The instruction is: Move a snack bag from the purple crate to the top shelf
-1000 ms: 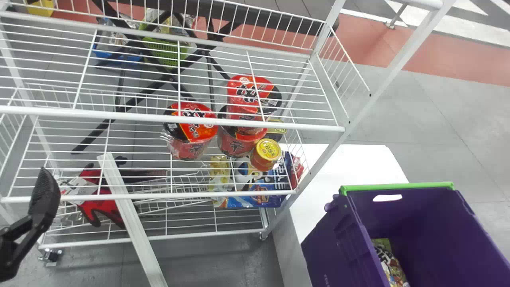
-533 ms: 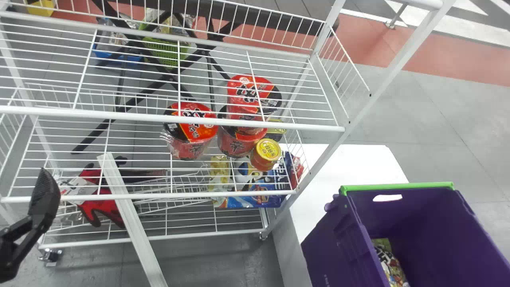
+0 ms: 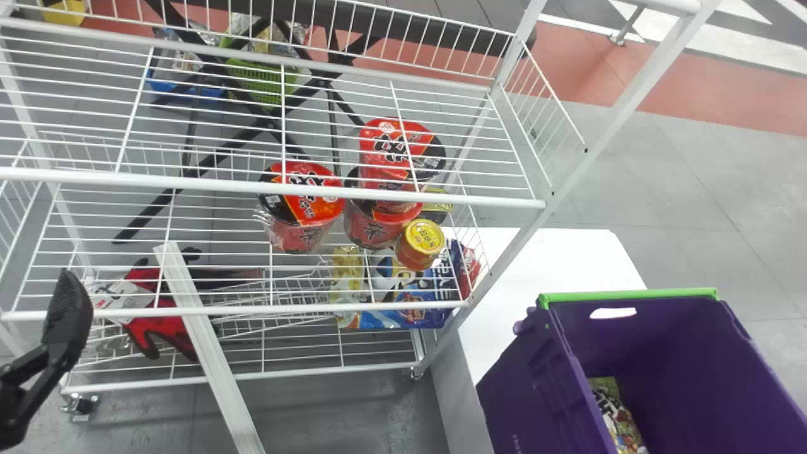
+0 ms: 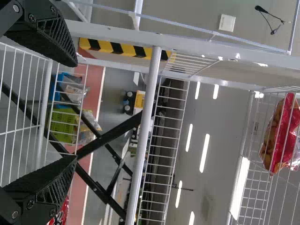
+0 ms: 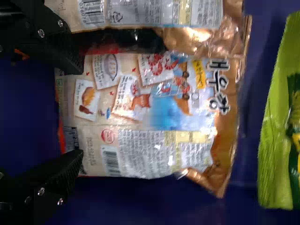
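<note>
Purple crate (image 3: 523,391), one, green strip along its far rim, at the right, against a white worktop (image 3: 555,258); the snack bag (image 5: 145,108) lies inside, gold-ended, printed panel to the lens. Left gripper (image 3: 68,306), black, at the near left of the rack; jaws wide apart, nothing between them. White wire rack (image 3: 252,189), tiered, on castors, beside the worktop. Red-lidded tubs (image 3: 302,195) and one yellow-lidded jar (image 3: 421,243), under the upper wire tier; lower down, a blue pack (image 3: 410,306) and red-and-black gloves (image 3: 157,315). Floor (image 3: 662,183), grey; beyond it, a coral band (image 3: 725,101)

Right wrist view: right gripper (image 5: 82,112), at the snack bag inside the crate; jaws well apart, an end of the bag between them, not clamped. A second gold-ended bag (image 5: 154,14) alongside; a lime-green bag (image 5: 276,122) apart from both

Left wrist view: red pack (image 4: 281,131) of rounded brown pieces, by wire mesh; yellow-and-black striped strip (image 4: 122,48); green basket (image 4: 62,125) by black crossed legs (image 4: 112,136); farthest, ceiling lamps (image 4: 204,152), long and white
</note>
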